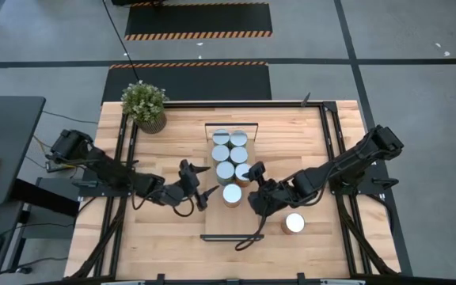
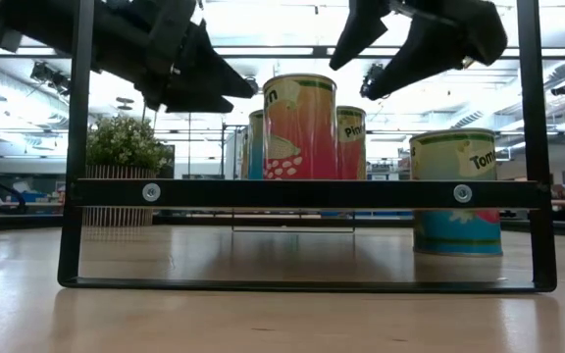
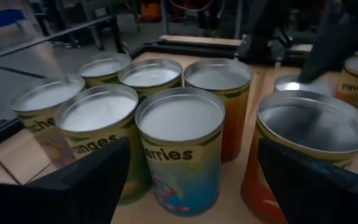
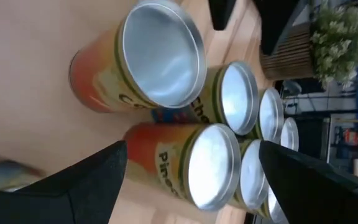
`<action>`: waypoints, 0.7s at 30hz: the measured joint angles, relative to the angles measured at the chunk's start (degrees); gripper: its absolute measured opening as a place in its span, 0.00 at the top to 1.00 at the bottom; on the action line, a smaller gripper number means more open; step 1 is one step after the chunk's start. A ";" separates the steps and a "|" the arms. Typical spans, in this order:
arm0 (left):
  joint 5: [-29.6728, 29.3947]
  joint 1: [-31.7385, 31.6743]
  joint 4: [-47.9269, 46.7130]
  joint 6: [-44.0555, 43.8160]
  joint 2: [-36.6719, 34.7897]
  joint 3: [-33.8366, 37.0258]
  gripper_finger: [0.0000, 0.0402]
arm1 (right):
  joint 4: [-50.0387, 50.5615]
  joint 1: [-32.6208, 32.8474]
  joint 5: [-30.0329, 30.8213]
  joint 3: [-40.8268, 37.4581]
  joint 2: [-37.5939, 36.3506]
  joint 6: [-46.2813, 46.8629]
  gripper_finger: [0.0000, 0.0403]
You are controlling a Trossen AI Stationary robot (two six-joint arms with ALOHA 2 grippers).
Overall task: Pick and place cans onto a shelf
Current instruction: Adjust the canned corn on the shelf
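Observation:
The shelf [image 1: 232,222] is a narrow light-wood board with dark end frames, running from far to near at the table's middle. Several cans [image 1: 229,154] stand in two rows on its far half. One more can [image 1: 232,194], orange-red sided, stands alone just nearer on it. A further can [image 1: 294,224] stands on the tabletop to the right. My left gripper [image 1: 207,187] is open, left of the lone can. My right gripper [image 1: 252,188] is open, right of it. Both wrist views show wide-open fingers [image 3: 191,155] [image 4: 192,149] with cans beyond them.
A potted green plant [image 1: 143,103] stands at the table's far left corner. Dark metal rails [image 1: 328,150] run along the table's left and right sides. In the low view the shelf's near end frame [image 2: 302,193] crosses in front of the cans.

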State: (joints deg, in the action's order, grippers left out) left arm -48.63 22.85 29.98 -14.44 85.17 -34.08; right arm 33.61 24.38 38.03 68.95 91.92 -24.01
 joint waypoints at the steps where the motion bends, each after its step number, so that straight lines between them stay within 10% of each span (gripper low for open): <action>1: -0.95 0.34 -0.06 -0.38 -0.01 -0.01 0.11 | -1.74 0.00 0.03 -0.78 0.00 -0.79 0.08; 21: -3.77 -0.04 -0.11 -0.32 8.64 -4.25 0.11 | -23.40 -4.17 -0.49 -9.97 0.00 -21.81 0.08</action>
State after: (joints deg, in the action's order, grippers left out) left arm -52.40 22.81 29.87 -14.76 93.82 -38.33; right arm 10.21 20.21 37.54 58.98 91.92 -45.82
